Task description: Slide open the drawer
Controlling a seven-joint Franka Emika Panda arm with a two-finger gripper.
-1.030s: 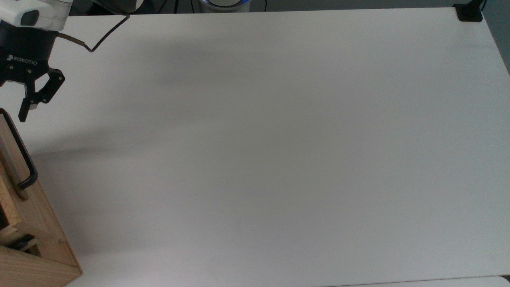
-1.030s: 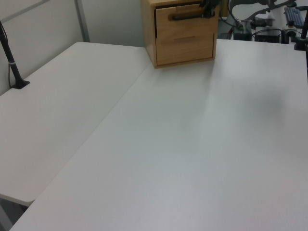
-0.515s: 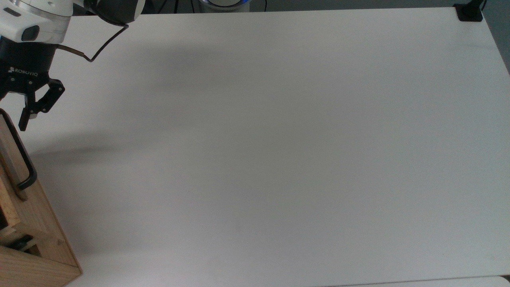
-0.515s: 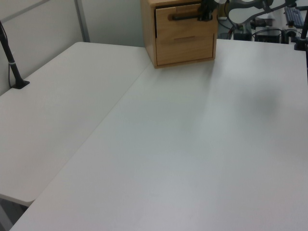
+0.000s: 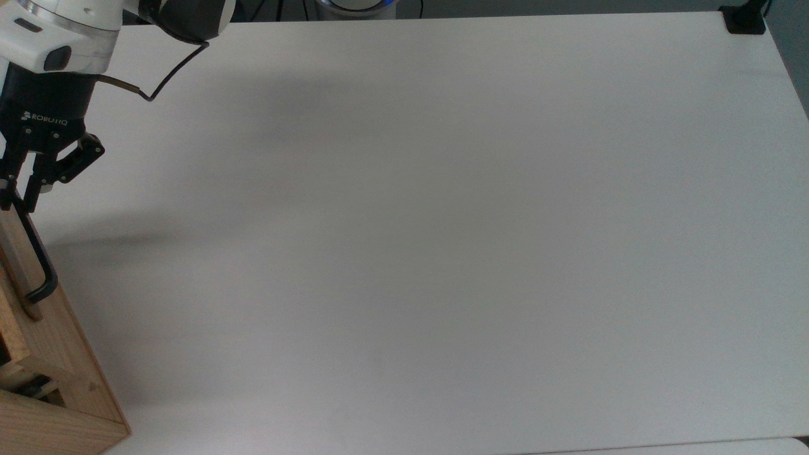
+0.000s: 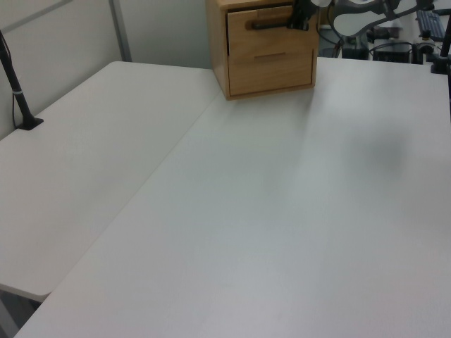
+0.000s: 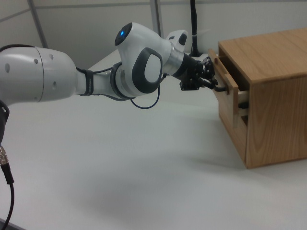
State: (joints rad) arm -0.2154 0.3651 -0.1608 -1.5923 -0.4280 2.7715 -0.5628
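The drawer [image 7: 224, 79] is the light-wood upper one in the cabinet [image 7: 278, 96], and it stands a little way out of the casing. Its black bar handle [image 5: 31, 259] runs along the front panel [image 5: 7, 265] at the top view's left edge. My gripper [image 5: 17, 197] sits at the far end of that handle, with a finger on each side of the bar and closed on it. The left view shows the drawer [image 6: 261, 39] and its handle [image 6: 271, 24] at the top, with my gripper [image 6: 299, 20] at the handle's right end. In the right view my gripper [image 7: 214, 78] meets the panel from the left.
The white table [image 5: 442, 253] stretches wide to the top view's right of the cabinet [image 5: 69, 379]. A black clamp [image 5: 746, 22] sits at the far corner and a black post [image 6: 17, 91] at the left view's left. My arm [image 7: 72, 81] reaches across the right view.
My gripper has moved down the top view onto the handle's end, and its fingers have closed from half open around the bar. The drawer has barely shifted.
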